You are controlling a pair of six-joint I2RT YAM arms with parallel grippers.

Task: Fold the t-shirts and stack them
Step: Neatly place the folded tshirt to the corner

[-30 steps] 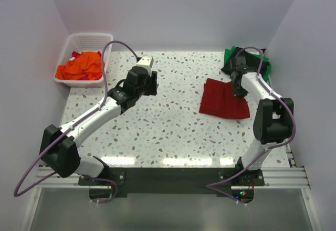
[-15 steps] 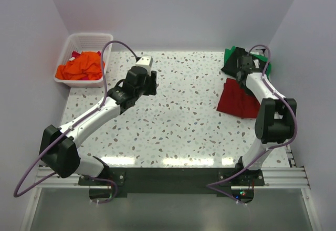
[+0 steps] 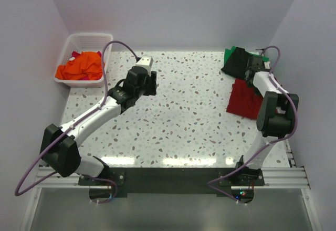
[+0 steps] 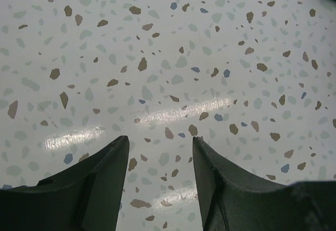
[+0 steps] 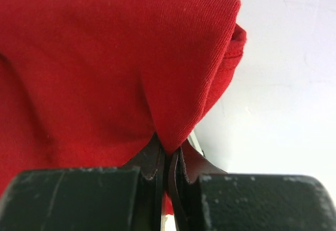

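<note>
Broadly, the table [image 3: 173, 121] lay bare through its middle. The basket [image 3: 67, 47] sat at ten o'clock with an orange shirt [image 3: 81, 67] heaped inside. At two o'clock lay the pile [image 3: 231, 59] of green and black cloth. Just beside it, toward three o'clock, the red shirt [image 3: 242, 100] lay folded fairly flat, one fold pinched in the right gripper [image 5: 169, 155], jaws pressed together. The left gripper [image 4: 157, 149] hovered spread and empty near eleven o'clock. Stacking seemed the step in hand. Next, the shirt would need releasing where it lay, in front of the pile.
</note>
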